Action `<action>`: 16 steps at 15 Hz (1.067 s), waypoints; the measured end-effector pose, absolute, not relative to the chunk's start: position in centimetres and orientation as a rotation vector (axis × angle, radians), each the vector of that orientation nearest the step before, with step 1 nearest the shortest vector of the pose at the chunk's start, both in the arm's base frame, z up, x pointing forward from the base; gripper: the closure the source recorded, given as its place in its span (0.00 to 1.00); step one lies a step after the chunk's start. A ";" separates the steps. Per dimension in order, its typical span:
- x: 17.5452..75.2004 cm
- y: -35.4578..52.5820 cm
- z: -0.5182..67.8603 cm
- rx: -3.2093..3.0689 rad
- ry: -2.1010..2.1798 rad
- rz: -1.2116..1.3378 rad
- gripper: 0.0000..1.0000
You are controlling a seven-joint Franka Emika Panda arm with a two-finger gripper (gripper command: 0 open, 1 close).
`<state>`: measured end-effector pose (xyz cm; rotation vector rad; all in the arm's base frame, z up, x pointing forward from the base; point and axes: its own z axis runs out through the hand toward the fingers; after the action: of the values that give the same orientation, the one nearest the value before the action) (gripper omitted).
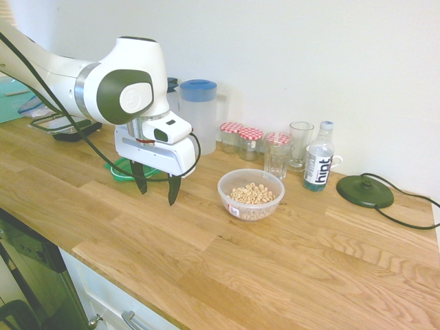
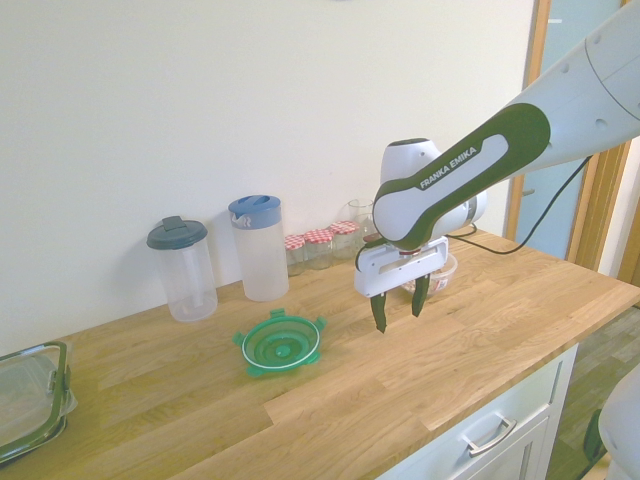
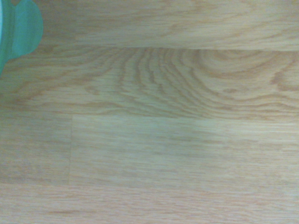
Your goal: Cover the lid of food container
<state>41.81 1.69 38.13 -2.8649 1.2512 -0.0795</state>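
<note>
While the lid (image 2: 281, 343) lies flat, open fingers (image 2: 399, 312) hover.

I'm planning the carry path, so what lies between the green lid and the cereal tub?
In the first exterior view, the open gripper hangs between the lid and the tub, above bare wood.

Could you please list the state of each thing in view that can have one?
Gripper: open, holding nothing.
Green lid: off the container, lying on the counter.
Food container: uncovered, holding cereal rings.
Blue-topped pitcher: lidded, upright.
Dark-topped pitcher: lidded, upright.
Hint bottle: capped, upright.
</note>
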 end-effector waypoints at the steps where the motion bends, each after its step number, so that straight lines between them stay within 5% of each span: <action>1: 41.8 1.7 38.1 -2.865 1.252 -0.079 0.00; 8: 46.1 4.0 41.1 -2.624 1.168 0.025 0.00; 16: 51.2 2.8 36.8 -2.381 1.008 0.196 0.00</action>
<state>51.21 2.81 36.83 -2.3811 1.0081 0.1960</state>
